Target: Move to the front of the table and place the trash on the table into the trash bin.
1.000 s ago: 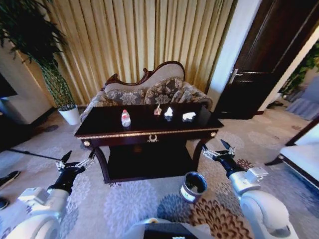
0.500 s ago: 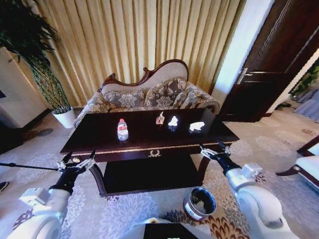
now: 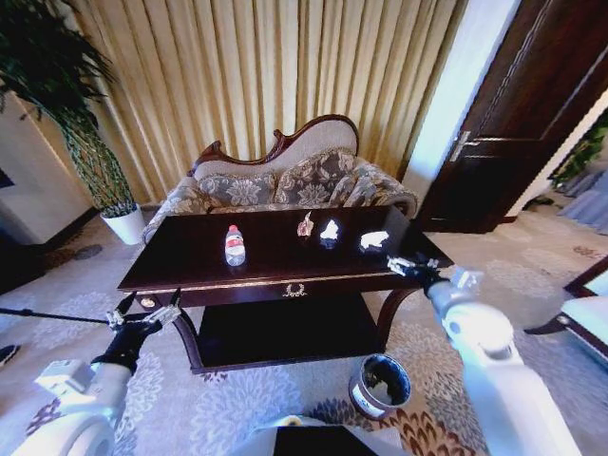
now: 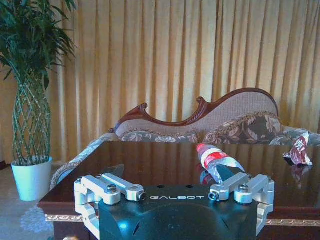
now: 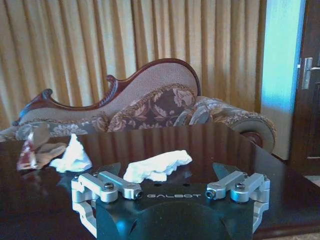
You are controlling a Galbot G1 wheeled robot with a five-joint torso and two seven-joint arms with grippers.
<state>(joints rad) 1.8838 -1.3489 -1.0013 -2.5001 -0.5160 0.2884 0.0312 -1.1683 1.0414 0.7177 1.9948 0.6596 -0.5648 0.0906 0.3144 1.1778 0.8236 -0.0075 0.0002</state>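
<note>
The dark wooden table (image 3: 190, 261) stands square before the robot, its gold-trimmed front rail facing the camera and a patterned sofa (image 3: 285, 185) close behind its far edge. On the tabletop, the clear bottle with a red cap (image 3: 235, 245) stands upright left of the table's middle, nearer the front edge than the far edge. The reddish wrapper (image 3: 305, 225) sits right of the middle near the far edge, a crumpled white paper (image 3: 330, 230) just beside it, and a second crumpled paper (image 3: 373, 239) farther toward the table's right end.

The right gripper (image 3: 408, 266) is raised at the table's front right corner, a little above the top, just short of the second paper; its fingers are spread apart with nothing between them. In the right wrist view that paper (image 5: 157, 165) lies directly ahead of the spread fingers, with bare glossy top around it.

The left gripper (image 3: 144, 314) is raised off the table's front left corner, higher than the top, fingers spread and empty. In the left wrist view the bottle (image 4: 214, 157) is beyond it on the tabletop.

The trash bin (image 3: 379, 385) stands on the carpet in front of the table's right leg, below the right arm. Open carpet lies along the table's front and to both sides; a potted plant (image 3: 123, 220) stands off the table's far left corner.
</note>
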